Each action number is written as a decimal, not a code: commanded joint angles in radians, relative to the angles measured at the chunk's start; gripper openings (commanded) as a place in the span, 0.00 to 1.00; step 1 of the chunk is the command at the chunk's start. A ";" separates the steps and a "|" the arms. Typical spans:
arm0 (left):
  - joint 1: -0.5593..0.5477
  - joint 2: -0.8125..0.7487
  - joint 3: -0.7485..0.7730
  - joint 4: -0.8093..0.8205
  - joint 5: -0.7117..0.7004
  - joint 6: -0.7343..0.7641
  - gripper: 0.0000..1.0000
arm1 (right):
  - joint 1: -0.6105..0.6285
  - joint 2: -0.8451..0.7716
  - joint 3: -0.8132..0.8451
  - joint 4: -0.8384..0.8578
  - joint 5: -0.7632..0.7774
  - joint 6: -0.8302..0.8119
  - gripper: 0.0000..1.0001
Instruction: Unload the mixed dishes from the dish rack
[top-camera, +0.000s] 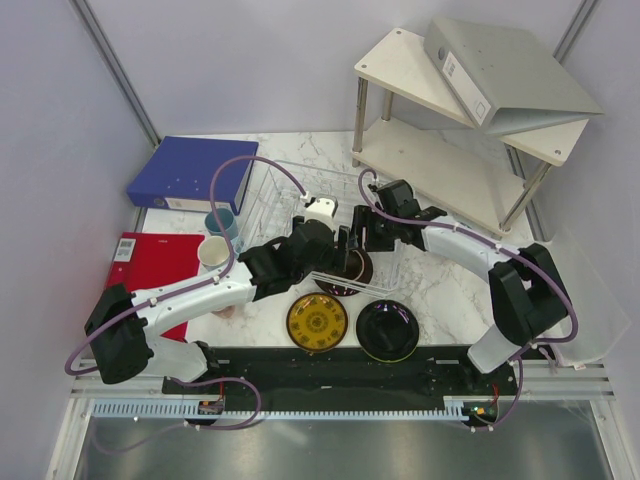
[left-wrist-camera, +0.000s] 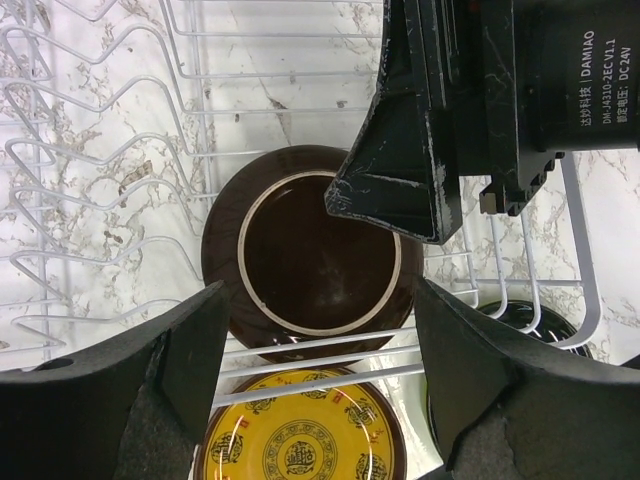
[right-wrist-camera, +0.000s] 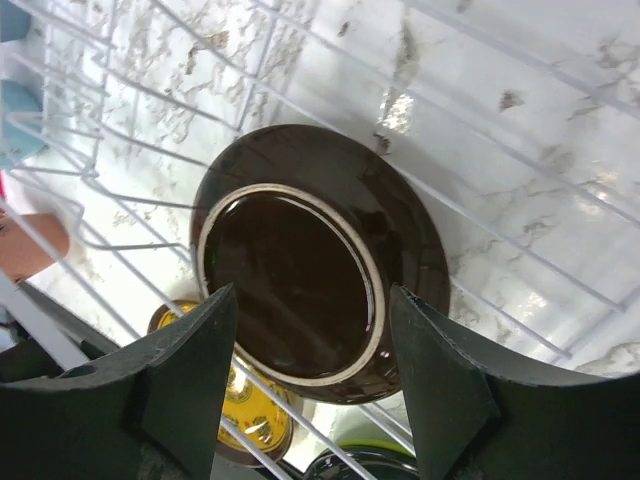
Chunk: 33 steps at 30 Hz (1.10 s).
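Seen from the left wrist, the right end effector crowds the plate at 1 o'clock; rack tines fence 9 o'clock, its rail 6 o'clock; 12 o'clock lies open.

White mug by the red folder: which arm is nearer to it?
Left. The left arm passes close beside the white mug, on its near side; the right arm reaches the dish rack from the opposite side, far from the mug.
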 joint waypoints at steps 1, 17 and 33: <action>0.005 -0.019 -0.001 0.040 0.001 -0.025 0.80 | 0.003 -0.023 0.048 -0.092 0.118 -0.024 0.70; 0.006 -0.022 -0.008 0.034 -0.005 -0.029 0.80 | -0.001 0.127 0.120 -0.275 0.129 -0.107 0.77; 0.008 -0.022 -0.010 0.032 -0.004 -0.023 0.79 | -0.001 0.204 0.064 -0.095 -0.136 -0.058 0.76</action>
